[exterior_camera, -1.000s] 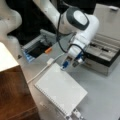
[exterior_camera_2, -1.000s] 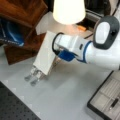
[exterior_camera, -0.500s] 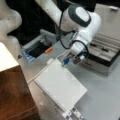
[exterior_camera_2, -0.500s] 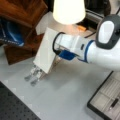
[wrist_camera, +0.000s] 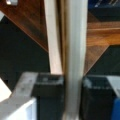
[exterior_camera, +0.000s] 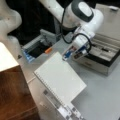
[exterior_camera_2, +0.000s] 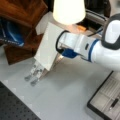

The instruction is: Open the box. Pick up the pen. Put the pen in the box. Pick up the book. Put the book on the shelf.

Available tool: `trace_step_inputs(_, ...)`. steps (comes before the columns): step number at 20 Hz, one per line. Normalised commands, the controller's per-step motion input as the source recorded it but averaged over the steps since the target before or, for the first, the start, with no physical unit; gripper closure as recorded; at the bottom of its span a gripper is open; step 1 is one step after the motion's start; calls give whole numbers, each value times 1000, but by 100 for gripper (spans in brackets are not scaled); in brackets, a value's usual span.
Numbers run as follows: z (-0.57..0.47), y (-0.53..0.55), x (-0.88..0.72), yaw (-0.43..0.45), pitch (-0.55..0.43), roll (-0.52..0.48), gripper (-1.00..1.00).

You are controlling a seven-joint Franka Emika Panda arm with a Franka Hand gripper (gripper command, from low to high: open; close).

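1. While the end effector (wrist_camera: 72,82) clamps it, the book (exterior_camera: 61,77) hangs in the air over the table (exterior_camera: 105,100), tilted, spiral edge toward a front view's lower left.
2. Wrist view: book's pale edge runs upright btwn the two dark fingers (wrist_camera: 48,87), which are closed on it; brown wood behind.
3. In a front view the book (exterior_camera_2: 47,47) shows as a white sheet slanting down, its low corner above the table (exterior_camera_2: 67,95), not touching as far as can be seen.
4. Arm's white wrist w/ blue part (exterior_camera_2: 82,47) sits just beside the book, at that view's right.
5. Shelf (exterior_camera: 15,92): brown wood block w/ cream top, at a front view's lower left, near the book but apart from it. Also seen at a front view's top left (exterior_camera_2: 22,15).
6. Box (exterior_camera: 102,55) stands open at a front view's right, lid up, pale compartments showing.
7. Pen (exterior_camera_2: 113,102) lies in a box (exterior_camera_2: 105,100) compartment, a front view's lower right.
8. Grey tray (exterior_camera: 37,47), dark inside, sits beyond the book; small orange item (exterior_camera: 48,50) at its edge.
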Motion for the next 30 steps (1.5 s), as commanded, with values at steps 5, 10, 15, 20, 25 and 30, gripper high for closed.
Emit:
trace_step_inputs(5, 377, 138, 168, -209, 136, -147, 100)
trace_step_inputs(10, 339, 105, 158, -229, 146, -132, 100)
trace_step_inputs(15, 316, 107, 131, -225, 141, -125, 100)
trace_step_inputs(20, 300, 70, 110, -223, 122, -81, 100)
trace_step_inputs(25, 332, -14, 83, -215, 83, -37, 100)
trace_step_inputs(30, 440, -51, 73, -181, 48, -4, 100)
